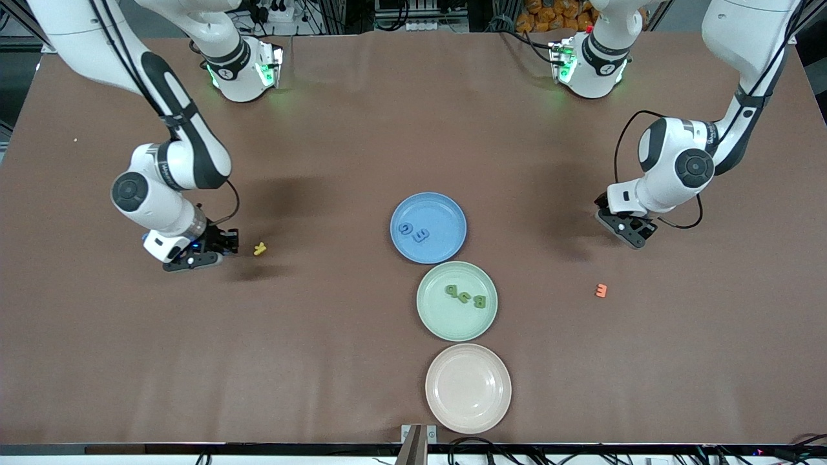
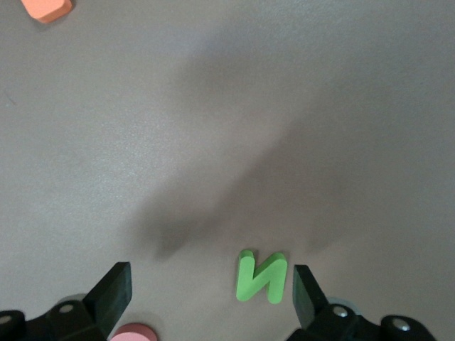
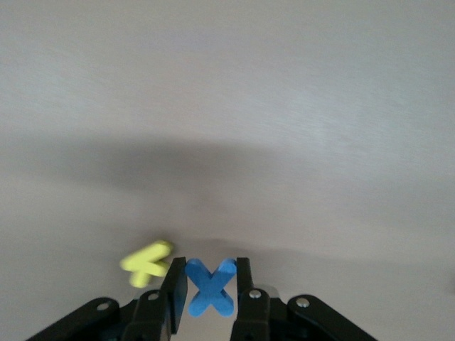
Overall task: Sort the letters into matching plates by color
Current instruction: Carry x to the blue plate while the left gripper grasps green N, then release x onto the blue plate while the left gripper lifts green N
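Right gripper: low over the table near the right arm's end, fingers pinching a blue X letter; yellow letter just beside.
Left gripper: spread wide, green N letter between its fingers.
Blue plate: two blue letters.
Green plate: three chunky green letters.
Beige plate: bare, matte.

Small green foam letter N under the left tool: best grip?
Come straight down and pinch the small green foam letter N across its two outer uprights. It lies flat on the table, so only its side walls offer faces; it sits off-centre in the open left tool, so centre first.
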Controlling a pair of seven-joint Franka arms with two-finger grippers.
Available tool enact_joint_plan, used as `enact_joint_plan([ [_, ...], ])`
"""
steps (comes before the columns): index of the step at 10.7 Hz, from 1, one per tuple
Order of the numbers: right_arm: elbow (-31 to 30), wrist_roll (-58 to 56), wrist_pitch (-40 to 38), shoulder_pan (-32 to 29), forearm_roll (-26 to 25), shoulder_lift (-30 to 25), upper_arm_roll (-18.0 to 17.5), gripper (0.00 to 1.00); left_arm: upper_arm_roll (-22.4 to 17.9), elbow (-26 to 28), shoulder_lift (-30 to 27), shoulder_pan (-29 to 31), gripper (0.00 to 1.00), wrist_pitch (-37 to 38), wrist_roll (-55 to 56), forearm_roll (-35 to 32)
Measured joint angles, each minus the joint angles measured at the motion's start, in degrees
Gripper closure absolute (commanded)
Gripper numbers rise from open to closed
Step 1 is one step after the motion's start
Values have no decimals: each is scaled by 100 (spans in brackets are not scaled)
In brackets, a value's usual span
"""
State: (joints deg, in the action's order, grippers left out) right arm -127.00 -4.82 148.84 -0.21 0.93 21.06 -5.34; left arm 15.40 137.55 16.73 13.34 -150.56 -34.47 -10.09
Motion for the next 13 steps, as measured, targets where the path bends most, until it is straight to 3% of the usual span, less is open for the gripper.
enact_joint_plan([
  [3,527,1108,-621,777,1,0,-21,73,26,11,-4,-4,0,-1,-3,0],
  [8,1127,2434,-927,1899,17,69,-52,73,111,231,-5,-4,0,-190,-5,0],
  [11,1603,3251,-1063,2582,24,370,-58,73,111,460,-6,-1,5,-463,-5,0],
  [13,1959,3789,-1064,3002,26,690,-58,73,111,544,-6,-1,14,-532,-5,0],
])
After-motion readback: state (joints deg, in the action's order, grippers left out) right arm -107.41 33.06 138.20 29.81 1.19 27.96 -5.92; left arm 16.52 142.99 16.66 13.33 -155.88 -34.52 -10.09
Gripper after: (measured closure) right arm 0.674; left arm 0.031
